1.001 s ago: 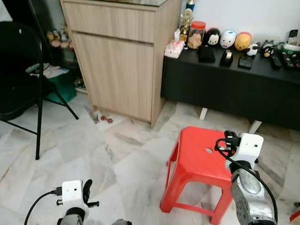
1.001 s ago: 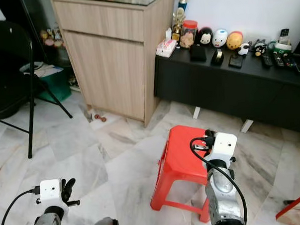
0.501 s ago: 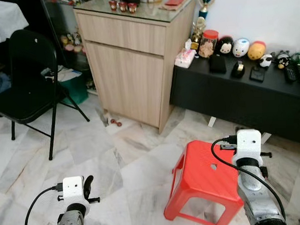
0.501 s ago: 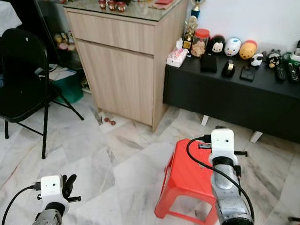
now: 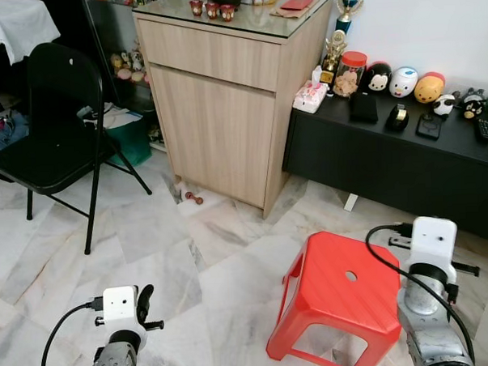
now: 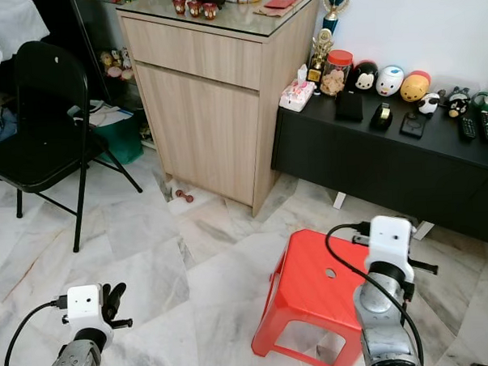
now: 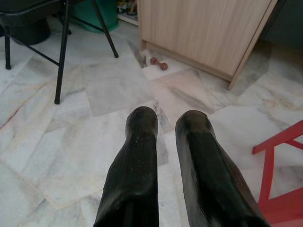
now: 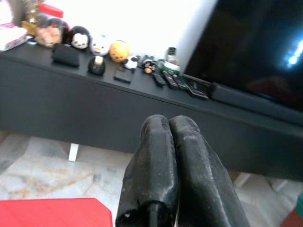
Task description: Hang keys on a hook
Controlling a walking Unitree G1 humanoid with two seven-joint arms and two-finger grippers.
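Note:
My left gripper (image 7: 165,120) hangs low over the marble floor, its two black fingers a narrow gap apart with nothing between them. It also appears at the bottom left of the head view, left gripper (image 5: 142,304), under its white wrist camera. My right gripper (image 8: 169,124) is shut, fingers pressed together and empty, and it points at the black low console (image 8: 94,101). The right arm (image 5: 427,305) rises beside the red stool (image 5: 342,288).
A tall wooden cabinet (image 5: 224,103) stands ahead, with small items on its glass top. The black console (image 5: 405,156) to its right carries toys, a jar and remotes. A black folding chair (image 5: 51,126) is at the left. A small red object (image 5: 194,198) lies by the cabinet's foot.
The head camera has pulled back and tilted up, bringing the cabinet top into view. My right arm now sits further right, past the stool's edge. The left arm has risen.

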